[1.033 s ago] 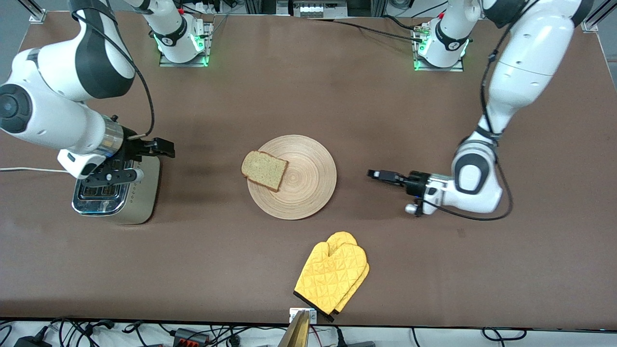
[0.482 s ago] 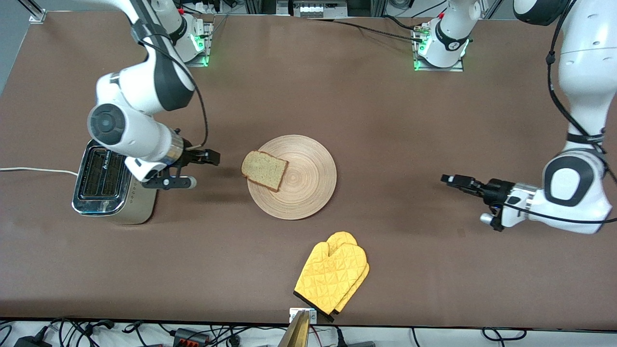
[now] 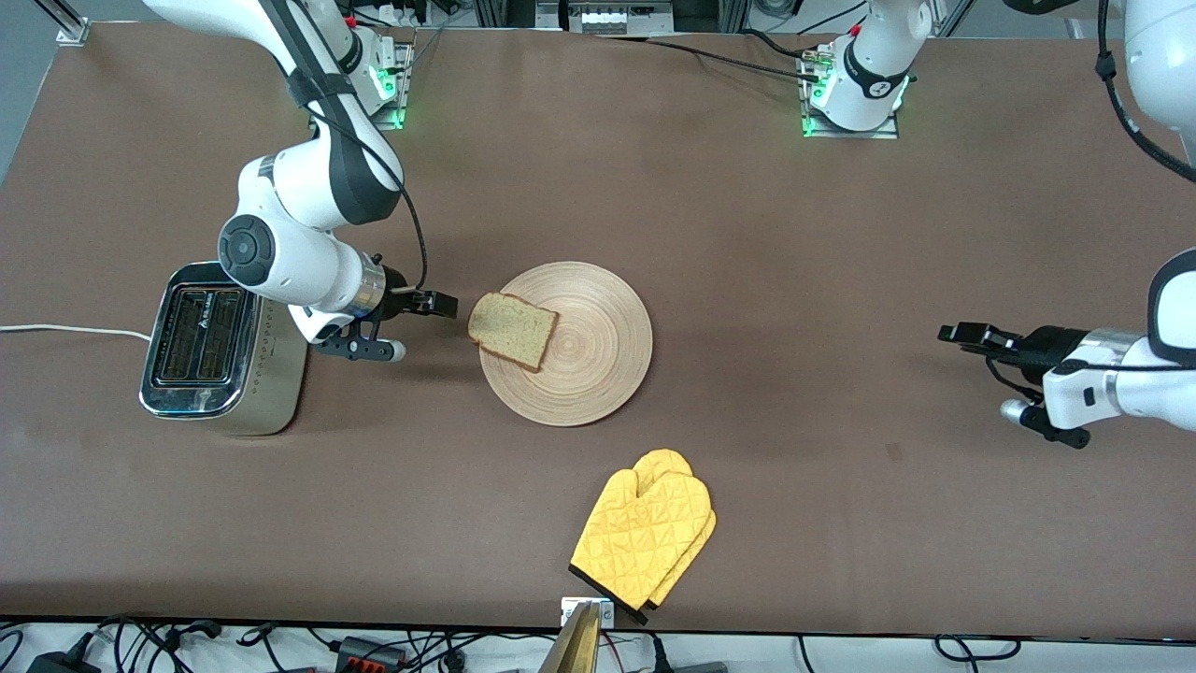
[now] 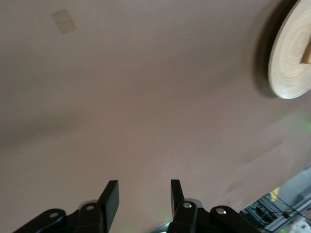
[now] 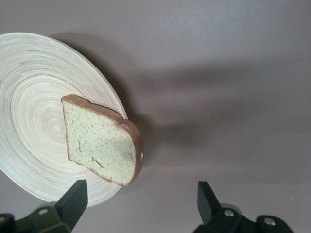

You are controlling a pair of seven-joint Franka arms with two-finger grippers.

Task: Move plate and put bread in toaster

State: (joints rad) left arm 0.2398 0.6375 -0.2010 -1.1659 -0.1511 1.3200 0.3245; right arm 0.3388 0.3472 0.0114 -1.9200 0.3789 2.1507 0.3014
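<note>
The square slice of light brown bread (image 3: 512,329) lies on the round light-wood plate (image 3: 598,365), its corner hanging over the plate rim toward the cream toaster with chrome top (image 3: 220,350). I judge it soft, light and crumbly, so I should take this overhanging crust gently. My right gripper (image 3: 437,303) comes down wide open and empty toward that corner. My left gripper (image 3: 960,333) moves up and away half open and empty, well apart from the plate.

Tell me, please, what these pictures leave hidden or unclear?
- Plate: cut by the left wrist view's edge.
- Plate under the bread: covered in the front view.
- Toaster slots: too dark in the front view.
- Oven mitt underside: hidden.
</note>
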